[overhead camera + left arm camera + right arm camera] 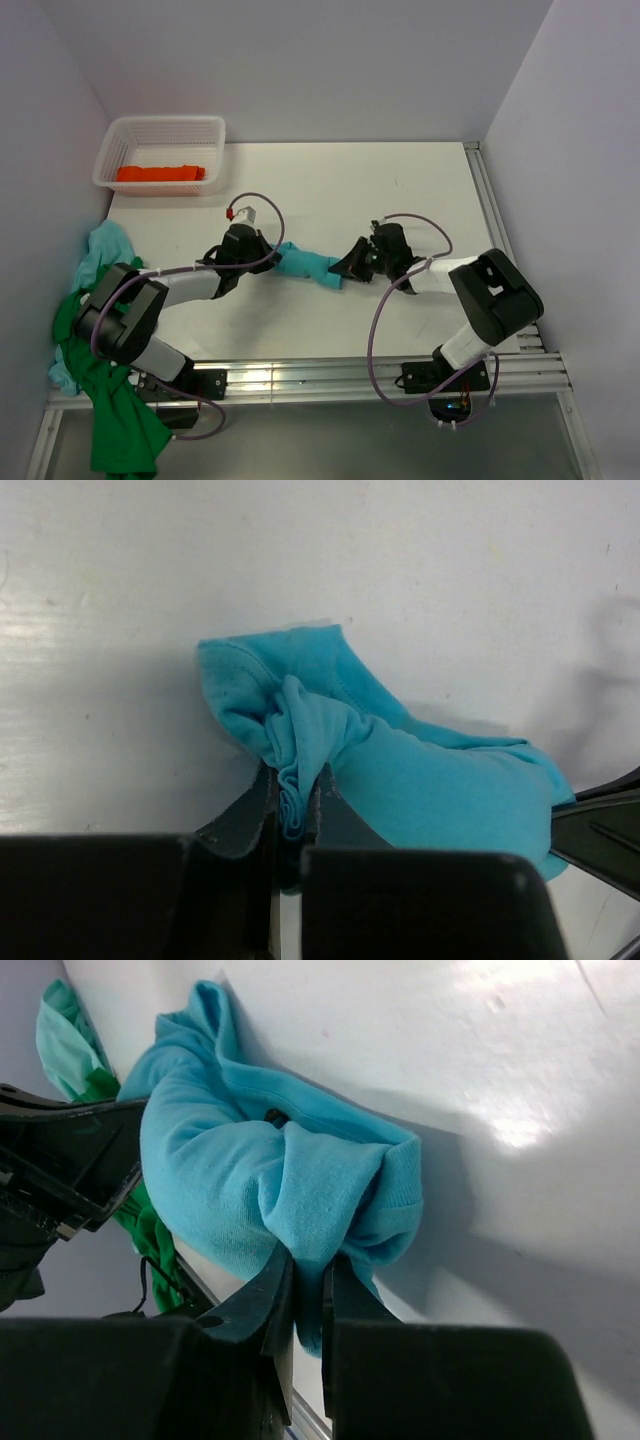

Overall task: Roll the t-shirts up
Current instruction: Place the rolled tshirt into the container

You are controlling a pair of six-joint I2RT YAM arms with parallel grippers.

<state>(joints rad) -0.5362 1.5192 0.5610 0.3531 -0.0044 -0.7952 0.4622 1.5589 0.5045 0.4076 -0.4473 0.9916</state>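
Note:
The turquoise t-shirt [307, 264] lies rolled into a short bundle on the white table between my two grippers. My left gripper [262, 253] is shut on its left end, a fold of cloth [292, 780] pinched between the fingers. My right gripper [348, 266] is shut on its right end, cloth [300, 1200] pinched between the fingers. The orange t-shirt [160, 173] lies rolled in the white mesh basket [215, 130]. The dark green t-shirt [115, 410] and the pale blue t-shirt [103, 248] hang in a heap at the table's left edge.
The basket stands at the far left corner. A metal rail [350, 378] runs along the near edge and another [490, 210] along the right side. Walls close in the left, back and right. Purple cables loop above both wrists.

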